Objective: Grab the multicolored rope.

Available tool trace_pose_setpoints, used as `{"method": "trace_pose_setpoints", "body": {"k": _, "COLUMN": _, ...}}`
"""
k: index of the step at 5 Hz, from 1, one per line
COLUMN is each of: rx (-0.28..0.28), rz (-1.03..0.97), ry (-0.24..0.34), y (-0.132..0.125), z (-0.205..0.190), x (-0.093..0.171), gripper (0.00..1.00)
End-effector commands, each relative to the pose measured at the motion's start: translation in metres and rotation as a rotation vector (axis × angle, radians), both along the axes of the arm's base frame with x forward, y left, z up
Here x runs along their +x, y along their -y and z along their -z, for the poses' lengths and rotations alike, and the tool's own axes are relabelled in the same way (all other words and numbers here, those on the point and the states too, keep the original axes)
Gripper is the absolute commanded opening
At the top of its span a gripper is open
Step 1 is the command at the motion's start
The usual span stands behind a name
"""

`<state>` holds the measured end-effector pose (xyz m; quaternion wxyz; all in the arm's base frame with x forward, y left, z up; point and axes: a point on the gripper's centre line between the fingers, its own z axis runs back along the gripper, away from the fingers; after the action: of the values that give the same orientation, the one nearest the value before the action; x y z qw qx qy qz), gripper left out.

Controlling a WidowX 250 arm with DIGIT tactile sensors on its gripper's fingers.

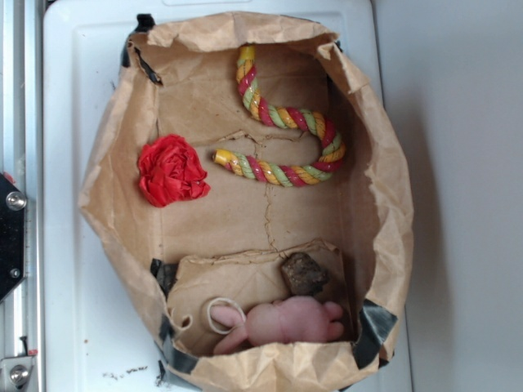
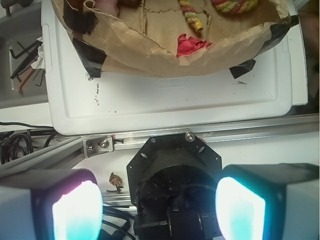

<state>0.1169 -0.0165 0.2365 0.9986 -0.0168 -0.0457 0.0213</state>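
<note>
The multicolored rope (image 1: 286, 122), twisted in red, yellow and light green, lies in an S-curve on the floor of an open brown paper bag (image 1: 114, 188), toward its far right. The wrist view catches only two pieces of the rope (image 2: 192, 15) at its top edge. My gripper (image 2: 159, 210) is open, its two glowing pads wide apart with nothing between them. It hangs over the robot's black base (image 2: 172, 165), well outside the bag and far from the rope. The exterior view does not show the gripper.
A red fabric ball (image 1: 170, 170) sits at the bag's left wall. Near the front lie a brown rock (image 1: 303, 273), a pink soft toy (image 1: 290, 321) and a thin beige string loop (image 1: 222, 314). The bag stands on a white tray (image 1: 73, 122) beside an aluminium rail (image 2: 250, 131).
</note>
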Motion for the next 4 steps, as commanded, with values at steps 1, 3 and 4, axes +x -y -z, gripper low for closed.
{"method": "trace_pose_setpoints", "body": {"k": 1, "rx": 0.0, "rz": 0.0, "ry": 0.0, "y": 0.0, "z": 0.0, "x": 0.0, "gripper": 1.0}}
{"method": "trace_pose_setpoints", "body": {"k": 3, "rx": -0.02, "rz": -0.049, "ry": 0.06, "y": -0.001, "z": -0.001, "x": 0.058, "gripper": 1.0}}
{"method": "trace_pose_setpoints", "body": {"k": 4, "rx": -0.027, "rz": -0.037, "ry": 0.084, "y": -0.005, "z": 0.003, "x": 0.083, "gripper": 1.0}}
